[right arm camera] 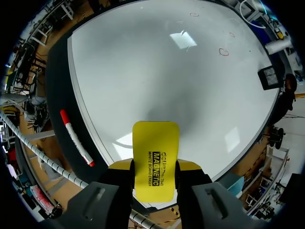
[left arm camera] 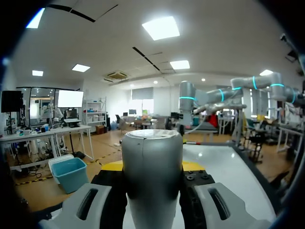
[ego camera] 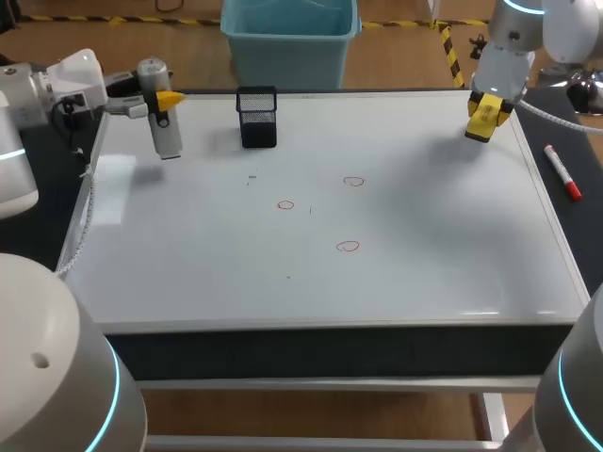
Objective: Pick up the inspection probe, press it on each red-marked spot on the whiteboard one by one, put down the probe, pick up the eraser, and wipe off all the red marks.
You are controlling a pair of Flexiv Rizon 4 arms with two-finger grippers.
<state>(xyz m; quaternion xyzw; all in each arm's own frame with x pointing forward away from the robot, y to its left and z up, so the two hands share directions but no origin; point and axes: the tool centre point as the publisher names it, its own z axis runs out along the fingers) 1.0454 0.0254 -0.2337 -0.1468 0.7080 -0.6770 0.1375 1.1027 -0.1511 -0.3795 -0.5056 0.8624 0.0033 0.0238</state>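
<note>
My left gripper (ego camera: 166,99) is shut on the inspection probe (ego camera: 161,121), a silver-grey cylinder held upright above the whiteboard's far left corner. In the left wrist view the probe (left arm camera: 152,176) fills the space between the fingers of the left gripper (left arm camera: 152,167). My right gripper (ego camera: 487,115) is shut on the yellow eraser (ego camera: 484,121) above the board's far right corner; the eraser (right arm camera: 155,160) sticks out from between the fingers of the right gripper (right arm camera: 155,167). Three red circles are drawn on the whiteboard (ego camera: 188,254): one (ego camera: 285,204), one (ego camera: 353,181), one (ego camera: 348,247).
A black mesh pen holder (ego camera: 257,117) stands on the board's far edge. A red marker (ego camera: 562,172) lies on the dark table to the right of the board, also seen as a red marker (right arm camera: 76,138) in the right wrist view. A teal bin (ego camera: 289,38) stands behind the table.
</note>
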